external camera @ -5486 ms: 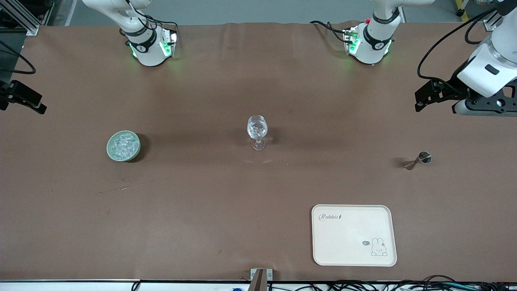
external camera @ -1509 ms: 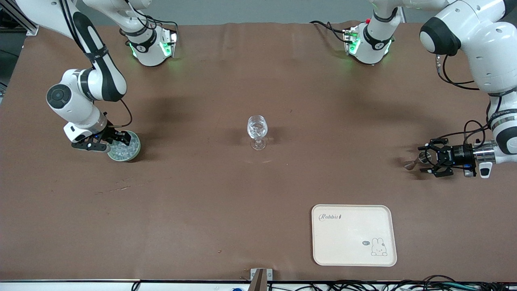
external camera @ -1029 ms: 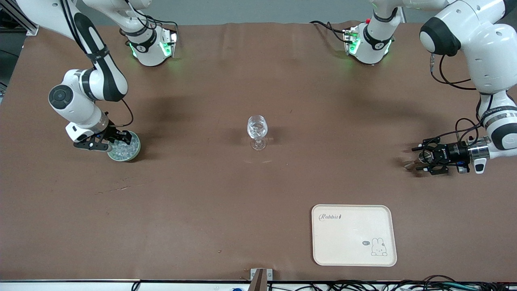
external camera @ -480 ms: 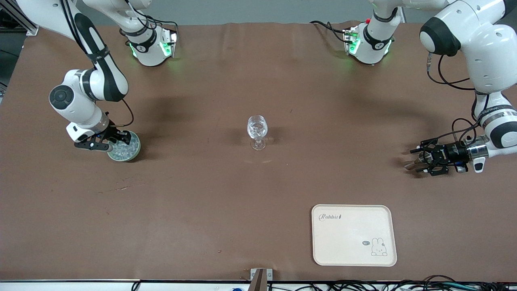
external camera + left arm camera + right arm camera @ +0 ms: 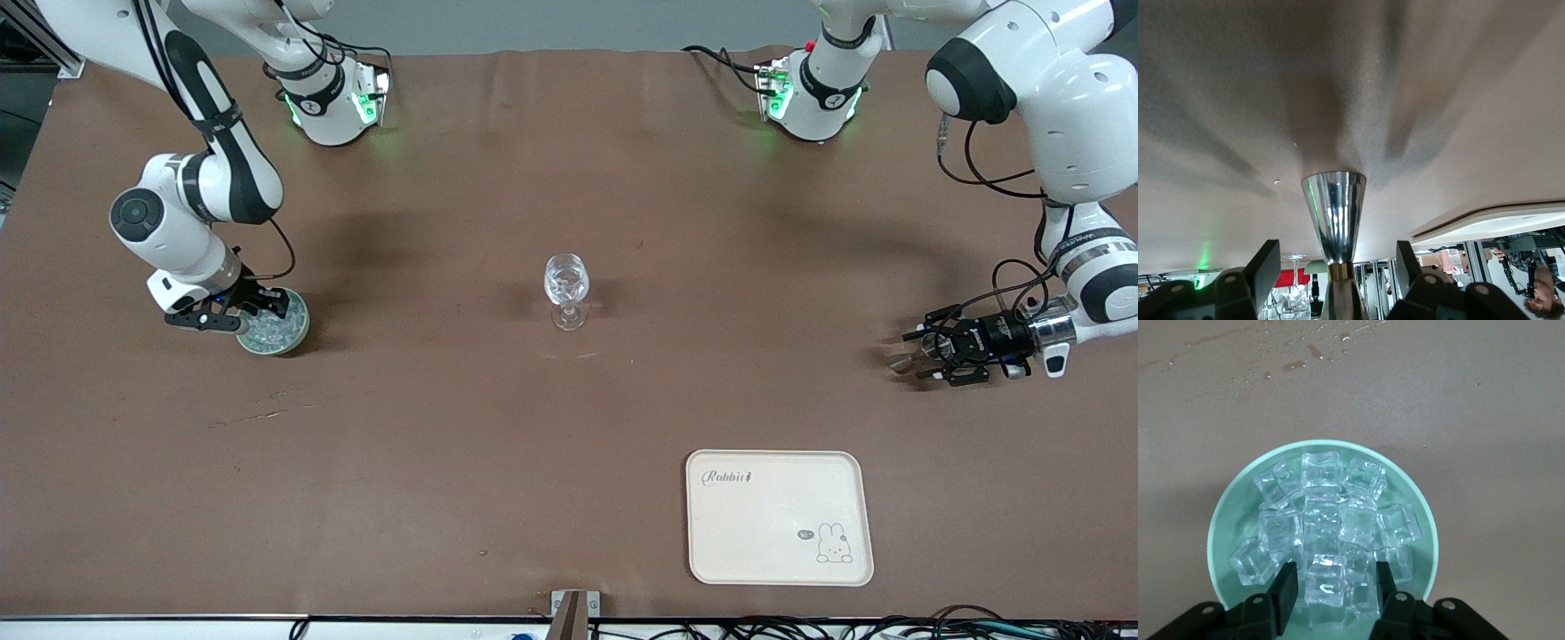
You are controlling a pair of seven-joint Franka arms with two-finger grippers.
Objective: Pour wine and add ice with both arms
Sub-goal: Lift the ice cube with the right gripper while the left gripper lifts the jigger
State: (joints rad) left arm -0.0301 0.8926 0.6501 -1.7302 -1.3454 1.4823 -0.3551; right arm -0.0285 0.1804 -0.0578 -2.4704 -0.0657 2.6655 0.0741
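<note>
A clear stemmed wine glass point(image 5: 566, 284) stands mid-table; it also shows in the left wrist view point(image 5: 1295, 293). A green bowl point(image 5: 300, 331) full of ice cubes point(image 5: 269, 331) sits toward the right arm's end. My right gripper point(image 5: 267, 305) is low over the bowl point(image 5: 1225, 520) and open. Its fingers stand either side of one ice cube point(image 5: 1326, 577) at the top of the pile. A silver metal jigger point(image 5: 909, 360) stands upright toward the left arm's end. My left gripper point(image 5: 916, 356) is level with it and open, one finger on each side of the jigger point(image 5: 1335, 213), apart from it.
A cream tray point(image 5: 778, 516) with a rabbit print lies nearer the front camera than the jigger, close to the table's edge. The two arm bases point(image 5: 329, 98) stand along the edge farthest from the front camera. Water spots mark the table point(image 5: 1291, 365) beside the bowl.
Both arms came in from the table's ends over the last seconds. In the last second the left gripper crept slightly farther around the jigger; the right gripper barely moved.
</note>
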